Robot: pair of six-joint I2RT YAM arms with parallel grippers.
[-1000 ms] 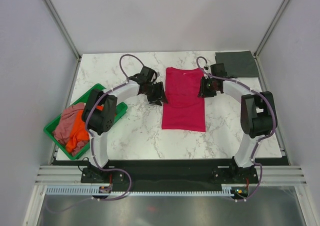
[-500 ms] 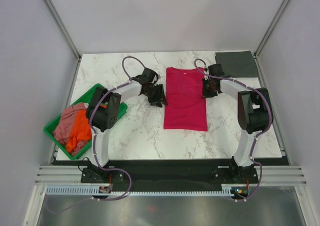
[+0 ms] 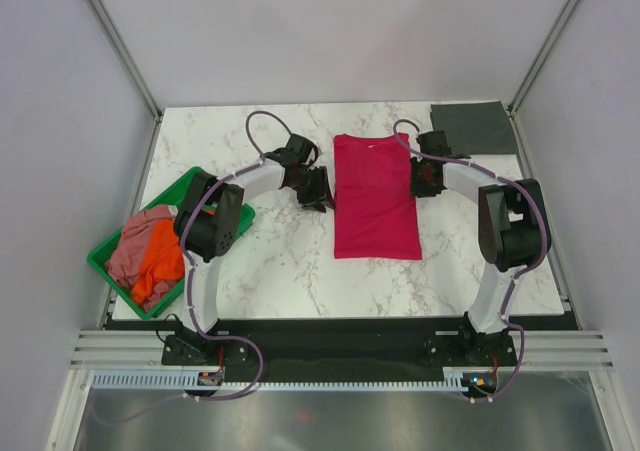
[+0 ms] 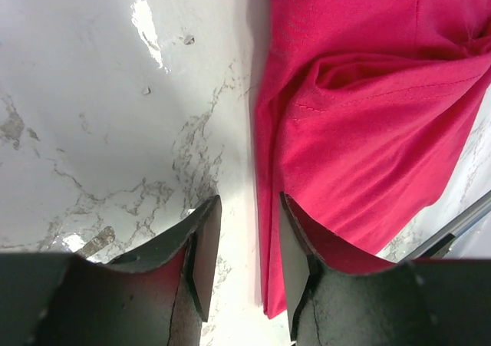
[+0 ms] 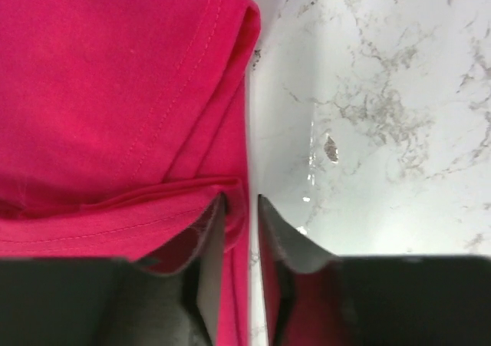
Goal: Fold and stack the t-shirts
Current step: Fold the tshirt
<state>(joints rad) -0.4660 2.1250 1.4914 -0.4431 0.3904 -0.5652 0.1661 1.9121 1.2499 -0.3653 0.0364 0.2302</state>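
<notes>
A crimson-red t-shirt [image 3: 373,196] lies flat mid-table, folded into a long narrow strip. My left gripper [image 3: 318,189] is at the strip's left edge. In the left wrist view its jaws [image 4: 245,238] stand open astride that edge of the red t-shirt [image 4: 368,116], not pinching it. My right gripper [image 3: 421,179] is at the right edge. Its jaws [image 5: 239,231] are narrowly open with the folded hem of the red t-shirt [image 5: 115,93] between them. A dark grey t-shirt [image 3: 472,126] lies folded at the back right corner. Orange [image 3: 155,266] and dusty pink [image 3: 135,241] t-shirts are bunched at the left.
The green tray [image 3: 205,183] holding the bunched shirts sits at the table's left edge, beside the left arm. Bare marble [image 3: 290,261] spreads in front of the red shirt. Frame posts stand at the back corners.
The red shirt has slid a little to the right, and my right gripper has moved right with its edge. The left gripper has barely moved.
</notes>
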